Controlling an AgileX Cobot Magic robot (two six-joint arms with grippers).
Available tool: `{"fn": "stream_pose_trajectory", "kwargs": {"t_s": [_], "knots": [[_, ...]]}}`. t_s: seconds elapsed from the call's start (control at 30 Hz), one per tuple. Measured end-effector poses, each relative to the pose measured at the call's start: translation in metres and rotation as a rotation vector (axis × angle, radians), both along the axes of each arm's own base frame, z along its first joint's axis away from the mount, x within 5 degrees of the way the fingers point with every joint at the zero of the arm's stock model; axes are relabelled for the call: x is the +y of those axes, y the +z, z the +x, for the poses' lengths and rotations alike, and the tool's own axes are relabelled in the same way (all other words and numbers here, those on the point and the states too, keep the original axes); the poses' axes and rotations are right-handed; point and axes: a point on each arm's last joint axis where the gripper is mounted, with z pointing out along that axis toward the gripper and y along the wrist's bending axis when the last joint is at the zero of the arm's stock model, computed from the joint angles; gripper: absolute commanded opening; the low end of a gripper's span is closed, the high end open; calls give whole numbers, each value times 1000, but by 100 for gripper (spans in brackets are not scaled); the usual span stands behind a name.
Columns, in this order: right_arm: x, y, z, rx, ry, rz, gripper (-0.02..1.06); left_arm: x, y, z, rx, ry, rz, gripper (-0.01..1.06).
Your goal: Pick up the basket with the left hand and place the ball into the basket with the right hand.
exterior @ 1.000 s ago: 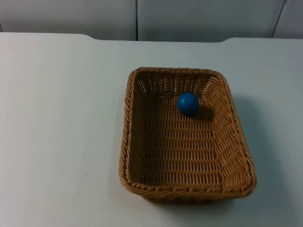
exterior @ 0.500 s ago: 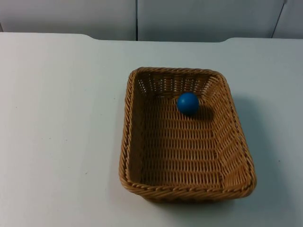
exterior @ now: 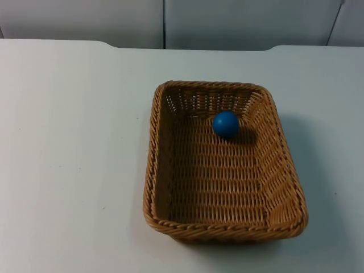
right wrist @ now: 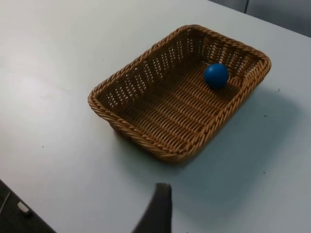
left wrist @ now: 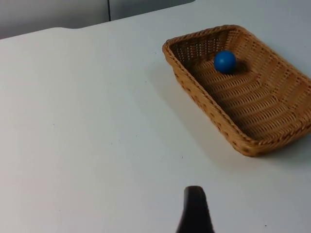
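From above, the wicker basket (exterior: 223, 162) sits flat on the white surface (exterior: 74, 148), the blue ball (exterior: 226, 124) inside near its far wall. The left gripper (left wrist: 195, 213) hangs over bare surface, well apart from the basket. The right gripper (right wrist: 158, 209) hovers high over bare surface, well back from the basket. I cannot tell either gripper's spread.

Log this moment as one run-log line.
ball: in basket, far end | basket: on table | left gripper: off basket | right gripper: off basket
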Motion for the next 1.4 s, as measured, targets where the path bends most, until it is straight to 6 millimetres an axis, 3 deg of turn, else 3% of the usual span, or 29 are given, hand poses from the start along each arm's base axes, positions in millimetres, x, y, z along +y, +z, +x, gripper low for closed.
{"fn": "stream_pose_trajectory", "kwargs": {"t_s": [0.07, 0.13, 0.17, 0.23, 0.3, 1.07, 1.4], "knots": [[0, 0, 0, 0, 0, 0, 80, 0, 0, 0, 2, 0, 1, 59], [0, 0, 0, 0, 0, 0, 90, 0, 0, 0, 1, -1, -1, 68], [0, 0, 0, 0, 0, 0, 90, 0, 0, 0, 3, -1, -1, 68], [0, 0, 0, 0, 0, 0, 103, 0, 0, 0, 4, -1, 0, 86], [0, 0, 0, 0, 0, 0, 105, 0, 0, 0, 4, -1, 0, 103], [0, 0, 0, 0, 0, 0, 105, 1, -1, 0, 6, 10, -1, 105], [2, 0, -1, -1, -257, 1, 105, 1, -1, 0, 6, 10, -1, 105]]}}
